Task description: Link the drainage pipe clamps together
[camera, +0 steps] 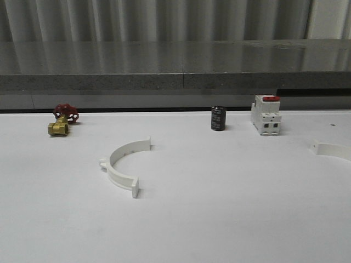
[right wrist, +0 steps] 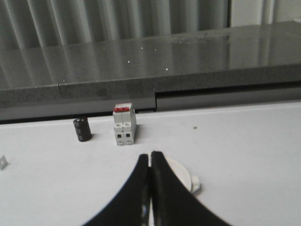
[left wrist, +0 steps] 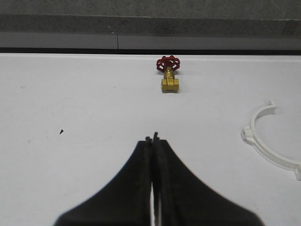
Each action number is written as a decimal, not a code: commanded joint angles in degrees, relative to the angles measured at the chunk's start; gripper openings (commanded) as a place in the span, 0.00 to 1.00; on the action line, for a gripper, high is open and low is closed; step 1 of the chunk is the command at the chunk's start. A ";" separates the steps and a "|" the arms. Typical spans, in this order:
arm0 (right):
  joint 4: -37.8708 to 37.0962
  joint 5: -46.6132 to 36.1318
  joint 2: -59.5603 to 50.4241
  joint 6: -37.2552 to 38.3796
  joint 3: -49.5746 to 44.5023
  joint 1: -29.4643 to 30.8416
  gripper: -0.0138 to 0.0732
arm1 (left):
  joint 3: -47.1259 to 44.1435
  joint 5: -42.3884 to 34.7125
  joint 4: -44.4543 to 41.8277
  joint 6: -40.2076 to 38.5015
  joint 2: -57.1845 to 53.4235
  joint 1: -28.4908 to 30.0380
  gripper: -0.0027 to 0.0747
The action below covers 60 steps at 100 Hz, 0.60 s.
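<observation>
One white half-ring drainage pipe clamp (camera: 123, 165) lies on the white table left of centre, its open side facing right; the left wrist view shows it too (left wrist: 268, 141). The second clamp (camera: 332, 149) lies at the table's right edge, partly cut off; in the right wrist view it (right wrist: 184, 175) pokes out from behind the fingers. My left gripper (left wrist: 152, 137) is shut and empty above bare table, well clear of the first clamp. My right gripper (right wrist: 150, 154) is shut with nothing held, hovering above the second clamp.
A brass valve with a red handwheel (camera: 62, 120) stands at the back left. A black cylinder (camera: 218, 118) and a white breaker with a red top (camera: 266, 115) stand at the back, right of centre. A grey ledge (camera: 175, 76) runs behind the table.
</observation>
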<state>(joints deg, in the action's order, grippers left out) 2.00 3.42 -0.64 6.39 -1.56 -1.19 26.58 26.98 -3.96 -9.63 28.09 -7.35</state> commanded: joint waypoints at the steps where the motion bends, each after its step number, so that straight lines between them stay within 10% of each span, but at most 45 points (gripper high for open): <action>1: -0.07 -7.71 -1.11 -0.46 1.23 0.38 0.08 | 1.72 -3.97 0.31 0.04 0.06 0.05 0.01; 60: -0.07 7.18 33.73 -0.46 25.61 0.38 0.08 | 1.72 -3.97 0.31 0.04 0.06 0.05 0.01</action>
<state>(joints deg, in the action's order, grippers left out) 2.00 12.55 25.86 6.39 17.97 -1.19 26.58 27.07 -3.96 -9.63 28.09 -7.35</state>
